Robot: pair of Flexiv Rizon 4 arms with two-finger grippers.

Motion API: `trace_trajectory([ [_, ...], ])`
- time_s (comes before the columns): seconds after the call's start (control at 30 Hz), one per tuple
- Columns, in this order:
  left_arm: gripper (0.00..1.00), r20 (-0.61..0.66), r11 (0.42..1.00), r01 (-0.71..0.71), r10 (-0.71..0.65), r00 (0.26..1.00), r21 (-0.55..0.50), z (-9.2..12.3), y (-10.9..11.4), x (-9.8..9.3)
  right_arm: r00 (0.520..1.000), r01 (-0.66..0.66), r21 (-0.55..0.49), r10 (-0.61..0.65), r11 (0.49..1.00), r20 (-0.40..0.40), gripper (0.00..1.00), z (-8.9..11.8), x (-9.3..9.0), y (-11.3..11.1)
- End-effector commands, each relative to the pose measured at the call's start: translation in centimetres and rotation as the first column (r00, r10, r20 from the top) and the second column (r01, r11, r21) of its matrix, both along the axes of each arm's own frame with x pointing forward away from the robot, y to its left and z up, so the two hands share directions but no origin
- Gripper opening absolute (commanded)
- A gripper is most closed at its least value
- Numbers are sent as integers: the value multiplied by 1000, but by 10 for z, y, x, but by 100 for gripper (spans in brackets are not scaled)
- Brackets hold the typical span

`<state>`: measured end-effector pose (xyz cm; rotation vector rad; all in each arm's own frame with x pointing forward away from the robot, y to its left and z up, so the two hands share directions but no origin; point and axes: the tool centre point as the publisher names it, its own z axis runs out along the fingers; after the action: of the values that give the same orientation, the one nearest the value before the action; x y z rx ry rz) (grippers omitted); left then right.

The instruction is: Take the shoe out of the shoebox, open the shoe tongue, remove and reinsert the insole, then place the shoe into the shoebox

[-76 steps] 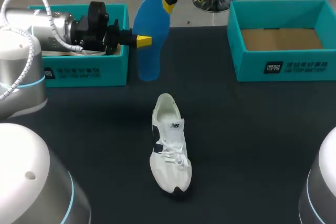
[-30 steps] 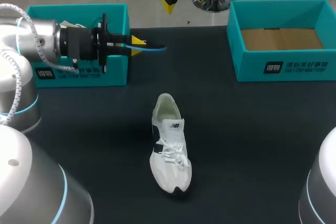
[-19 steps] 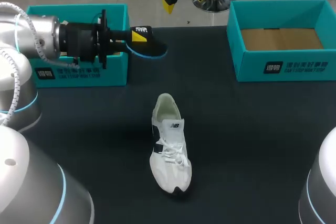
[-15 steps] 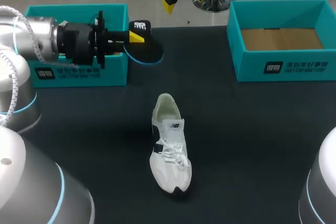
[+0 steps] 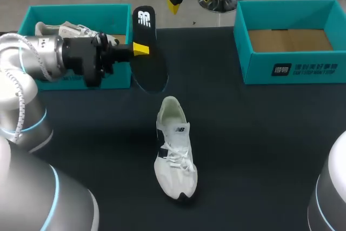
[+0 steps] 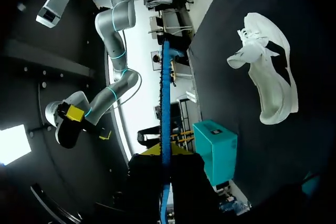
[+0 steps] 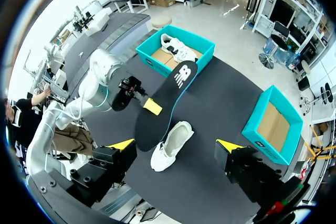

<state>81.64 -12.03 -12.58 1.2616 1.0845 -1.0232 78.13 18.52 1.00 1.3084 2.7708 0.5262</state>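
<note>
**Now for the reinsert: insole out, shoe waiting**

Nearest the table's [image 5: 259, 150] front edge lies the white shoe [image 5: 174, 150], alone on the dark surface. Its toe points to the front edge and its heel opening faces the far side. Nothing touches it.

Further back and to the left, the left gripper [image 5: 139, 48] comes in level from the side. Its yellow tips are clamped on the insole [image 5: 146, 52] from two sides. The left wrist view shows the insole edge-on, running straight out between the fingers. It lies nearly level, dark face towards the head camera, with the logo end towards the far side and the toe end towards the front. It hangs beside the right corner of the left box [image 5: 75, 12]. It is well clear of the table. Inside that box lies a second shoe [image 5: 70, 30].

At the far right corner sits the right box [image 5: 292, 63], showing only its cardboard floor. The right gripper [image 5: 189, 1] hangs high past the far edge, fingers spread wide and holding nothing.

By my reading, the removal is done and the reinsert step is in hand. The next move likely calls for lining the insole's toe end up with the heel opening. It would then slide forward into the shoe. The free right gripper could steady the shoe, which might otherwise skid.
</note>
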Motion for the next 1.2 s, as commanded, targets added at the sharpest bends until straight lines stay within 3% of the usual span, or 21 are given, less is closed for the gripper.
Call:
trace_trajectory([
  [0.03,0,17,1000,12,-12,1000,2,4,-8,4,1000,1,-2,-1,1000,-1,100,0,1,1],
  [0.27,0,69,999,33,-36,997,34,17,-9,9,1000,1,-2,-1,1000,-1,100,0,1,1],
  [0.57,0,69,999,33,-36,997,34,17,-9,9,1000,1,-2,-1,1000,-1,100,0,1,1],
  [0.73,0,69,999,33,-36,997,34,17,-9,9,998,24,200,-11,979,-66,100,-7,10,-17],
  [0.9,0,69,999,33,-36,997,34,17,-9,9,980,119,437,-36,892,-195,100,-27,9,-26],
  [0.97,0,69,999,33,-36,997,34,17,-9,9,969,146,488,-24,861,-248,100,-33,9,-26],
  [1.2,0,69,999,33,-36,997,34,17,-9,9,952,181,629,26,756,-305,100,-42,12,-20],
])
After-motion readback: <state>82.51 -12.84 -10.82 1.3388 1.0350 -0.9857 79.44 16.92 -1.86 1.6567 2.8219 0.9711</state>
